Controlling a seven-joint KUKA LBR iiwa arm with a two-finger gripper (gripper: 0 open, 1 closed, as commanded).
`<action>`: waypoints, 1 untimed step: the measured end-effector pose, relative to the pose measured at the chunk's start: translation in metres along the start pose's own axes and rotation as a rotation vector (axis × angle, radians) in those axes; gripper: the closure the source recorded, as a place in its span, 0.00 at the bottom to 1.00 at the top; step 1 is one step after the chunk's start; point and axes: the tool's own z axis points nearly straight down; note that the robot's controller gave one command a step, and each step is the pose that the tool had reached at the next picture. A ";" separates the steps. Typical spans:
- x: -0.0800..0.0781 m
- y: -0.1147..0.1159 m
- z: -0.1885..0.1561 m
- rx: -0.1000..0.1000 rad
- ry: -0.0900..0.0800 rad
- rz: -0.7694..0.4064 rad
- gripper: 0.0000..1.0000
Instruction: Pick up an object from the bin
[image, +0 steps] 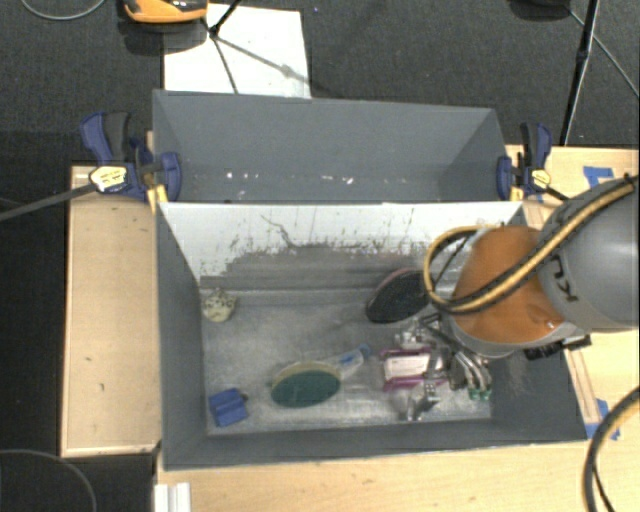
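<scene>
- The pincer (435, 388) is low in the grey metal bin (290, 330), hard against the right side of a small magenta-and-white box (405, 368). Whether it is wide or narrow cannot be told.
- No hold on the box is visible. Judged risk: the pincer closes on a corner and the box skids or tips away.
- A flat black oval disc (398, 297) lies just behind the box, partly under the orange wrist cover (505, 285). A lift could catch it.
- A round dark-green pad with a blue handle (307, 385) lies near the box's left. A shoved box may strike it.
- A blue block (227, 406) and a beige crumpled lump (217, 307) lie well left of the box and appear to be at no risk.
</scene>
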 end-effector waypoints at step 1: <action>0.004 0.013 -0.030 0.001 0.003 0.359 0.00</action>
